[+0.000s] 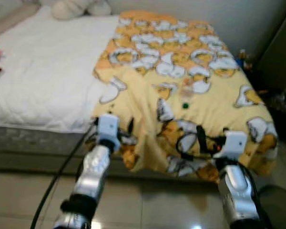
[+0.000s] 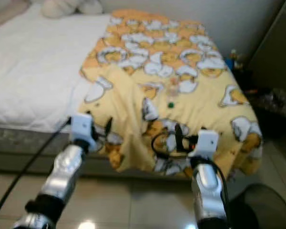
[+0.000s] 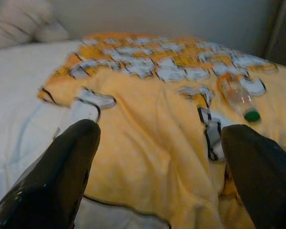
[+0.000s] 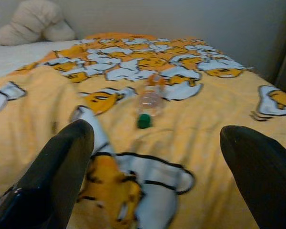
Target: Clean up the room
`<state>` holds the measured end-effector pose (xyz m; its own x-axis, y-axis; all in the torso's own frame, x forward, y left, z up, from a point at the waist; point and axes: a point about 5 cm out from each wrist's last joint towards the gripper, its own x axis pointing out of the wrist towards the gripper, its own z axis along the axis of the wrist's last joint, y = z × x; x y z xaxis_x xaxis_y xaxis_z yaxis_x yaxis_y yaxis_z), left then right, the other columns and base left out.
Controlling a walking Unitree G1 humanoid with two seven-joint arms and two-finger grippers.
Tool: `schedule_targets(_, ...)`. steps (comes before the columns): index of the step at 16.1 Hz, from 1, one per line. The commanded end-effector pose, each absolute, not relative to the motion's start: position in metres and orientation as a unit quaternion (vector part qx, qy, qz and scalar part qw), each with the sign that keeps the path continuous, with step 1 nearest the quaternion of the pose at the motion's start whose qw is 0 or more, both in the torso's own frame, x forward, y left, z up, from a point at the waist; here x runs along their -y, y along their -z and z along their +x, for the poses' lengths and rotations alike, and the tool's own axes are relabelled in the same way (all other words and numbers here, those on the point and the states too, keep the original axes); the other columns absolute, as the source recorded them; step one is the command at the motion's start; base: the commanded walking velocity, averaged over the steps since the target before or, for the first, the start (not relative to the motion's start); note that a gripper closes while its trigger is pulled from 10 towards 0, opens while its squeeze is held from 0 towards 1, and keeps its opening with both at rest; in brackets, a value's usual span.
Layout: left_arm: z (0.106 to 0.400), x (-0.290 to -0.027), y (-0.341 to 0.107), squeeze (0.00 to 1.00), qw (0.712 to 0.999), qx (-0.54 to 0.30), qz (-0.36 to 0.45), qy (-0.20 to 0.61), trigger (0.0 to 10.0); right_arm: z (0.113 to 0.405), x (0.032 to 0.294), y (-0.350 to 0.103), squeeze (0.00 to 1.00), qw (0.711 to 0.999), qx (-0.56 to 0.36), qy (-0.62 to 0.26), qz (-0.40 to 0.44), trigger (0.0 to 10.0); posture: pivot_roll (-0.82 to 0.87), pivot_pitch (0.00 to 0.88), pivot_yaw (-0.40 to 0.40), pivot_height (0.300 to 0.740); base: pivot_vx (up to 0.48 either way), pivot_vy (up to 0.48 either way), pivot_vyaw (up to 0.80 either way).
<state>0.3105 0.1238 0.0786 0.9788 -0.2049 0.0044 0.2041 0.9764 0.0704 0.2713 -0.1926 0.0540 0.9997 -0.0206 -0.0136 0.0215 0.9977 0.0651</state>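
the clear bottle (image 4: pixel 149 104) with a green cap lies on its side in the middle of the yellow blanket (image 1: pixel 214 102), at about 12 o'clock from the right gripper (image 4: pixel 157 157) and about 1 o'clock from the left gripper (image 3: pixel 157 152). it is well apart from both. both grippers hover over the near edge of the blanket at the foot of the bed (image 1: pixel 43 81), with fingers spread wide and nothing between them.

what could go wrong, as i judge it:
- the bottle is round and rests on soft, wrinkled cloth — a push from one finger could roll it away toward the far side before the jaws close.
- the blanket has folds just under the grippers, so a low reach could catch the cloth and drag it, and the bottle would travel with it.
- the bottle looks thin and light; a hard squeeze may crush it or make it slip out.
- the blanket hangs over the bed edge near the floor (image 1: pixel 19 195), so a step forward may press on it.

count: one bottle, one green cap, one yellow blanket, one white bed, two grippers. at 11 o'clock, far at the head of the bed, there are pale pillows (image 4: pixel 31 24) — two as far as i can tell, the picture is soft there.
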Motion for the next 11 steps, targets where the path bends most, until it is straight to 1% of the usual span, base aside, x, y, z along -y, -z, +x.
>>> schedule_targets(1,0.316,-0.122,-0.08,0.0,0.995,-0.003,0.027,0.091,10.0,0.276,0.194,-0.056,0.0,1.0,-0.009,0.007,0.021,10.0,0.03,0.0,-0.014,0.74,0.48,0.0,0.0)
schedule_targets(4,0.321,-0.129,-0.085,0.0,0.997,0.005,0.022,0.075,10.0,0.278,0.189,-0.058,0.0,1.0,-0.006,0.007,0.027,10.0,0.03,0.0,-0.013,0.74,0.48,0.0,0.0)
schedule_targets(7,0.318,-0.133,-0.084,0.0,0.997,0.007,0.029,0.068,10.0,0.276,0.192,-0.057,0.0,0.999,-0.007,0.014,0.039,10.0,0.03,0.0,-0.016,0.74,0.48,0.0,0.0)
schedule_targets(11,0.323,-0.135,-0.09,0.0,0.997,0.017,0.038,0.067,10.0,0.282,0.189,-0.06,0.0,0.999,-0.004,0.005,0.036,10.0,0.04,0.0,-0.021,0.74,0.48,0.0,0.0)
